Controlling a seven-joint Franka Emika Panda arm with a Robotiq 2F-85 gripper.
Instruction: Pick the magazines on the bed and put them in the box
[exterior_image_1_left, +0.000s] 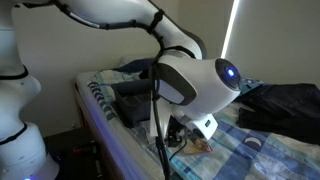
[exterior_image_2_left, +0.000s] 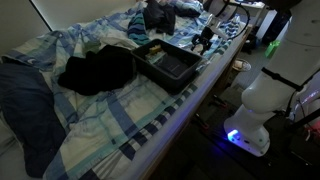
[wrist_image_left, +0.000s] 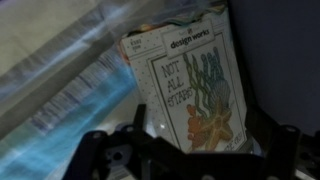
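Observation:
In the wrist view a small packaged needlecraft kit (wrist_image_left: 185, 90) with a pale cover and an orange starfish picture lies flat on the bed's blue-and-white checked sheet (wrist_image_left: 60, 110). My gripper (wrist_image_left: 190, 152) hangs straight above its lower end. It is open, with one dark finger (wrist_image_left: 95, 150) to the left of the kit and the other to the right, and nothing is held. A dark surface (wrist_image_left: 275, 60) borders the kit on the right; I cannot tell what it is. The dark shallow box (exterior_image_2_left: 168, 60) sits on the bed beside the gripper (exterior_image_2_left: 205, 38). It also shows under the arm as the box (exterior_image_1_left: 135, 100).
A bulky black bundle of cloth (exterior_image_2_left: 95, 70) lies next to the box, further in on the bed. More dark cloth (exterior_image_1_left: 285, 105) is piled near the gripper. The striped bed edge (exterior_image_2_left: 175, 115) runs along the robot base (exterior_image_2_left: 255, 100).

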